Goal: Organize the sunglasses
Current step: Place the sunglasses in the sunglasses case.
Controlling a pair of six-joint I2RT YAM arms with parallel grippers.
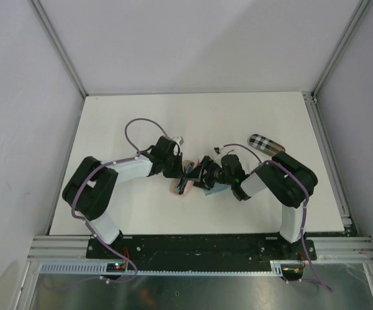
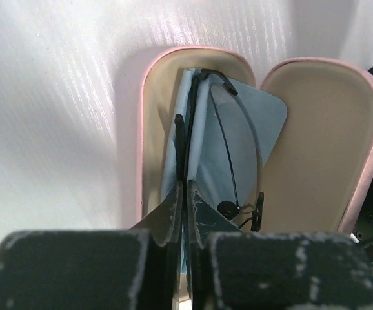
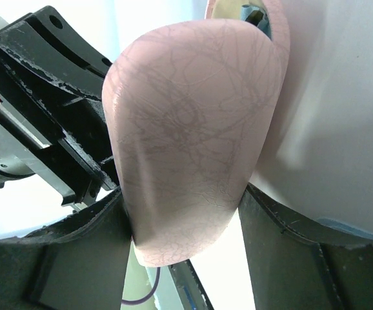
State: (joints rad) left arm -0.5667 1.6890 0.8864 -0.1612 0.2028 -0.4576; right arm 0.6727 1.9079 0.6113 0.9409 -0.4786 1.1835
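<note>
A pink case (image 2: 315,142) lies open on the table, both cream halves up; in the top view it (image 1: 177,189) sits between the two arms. The dark wire sunglasses (image 2: 238,129) stand on edge in its left half, with light blue showing behind the lenses. My left gripper (image 2: 186,194) is shut on a dark arm of that pair. My right gripper (image 3: 186,239) is shut on the raised pink lid (image 3: 193,129), one finger on each side. The black-rimmed pair is out of view. In the top view both grippers, left (image 1: 186,173) and right (image 1: 204,175), meet over the case.
A black-and-white checkered case (image 1: 264,143) lies at the back right, beside the right arm's elbow. A light blue cloth (image 1: 216,190) lies under the right wrist. The white table (image 1: 193,123) is walled on three sides.
</note>
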